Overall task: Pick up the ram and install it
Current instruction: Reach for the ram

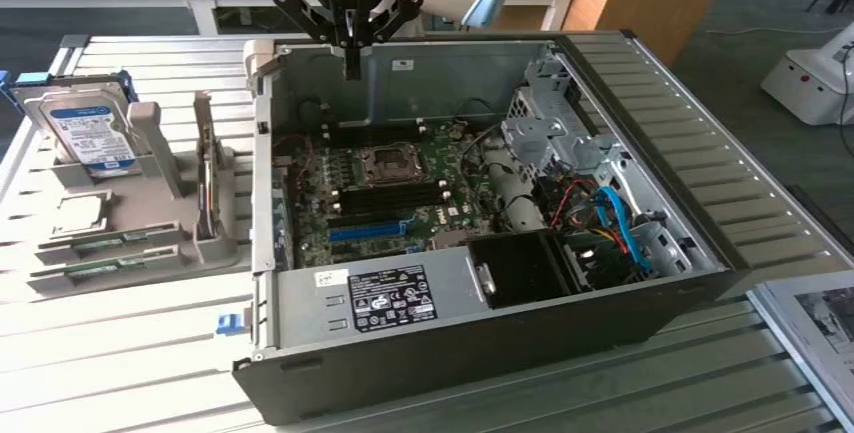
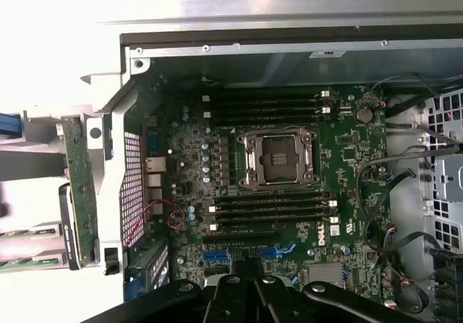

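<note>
The ram, as far as I can tell, is the two thin green strips at the low steps of the grey holder, outside the computer case on the exterior view's left. A larger card stands on edge in the holder, and a hard drive stands propped at its back. The holder sits on the white slatted surface, just beside the case wall. My pincer is well apart from the strips, hanging over the far edge of the open case with its fingers pressed together and nothing between them. Below it, the motherboard shows its bare processor socket flanked by black memory slots.
</note>
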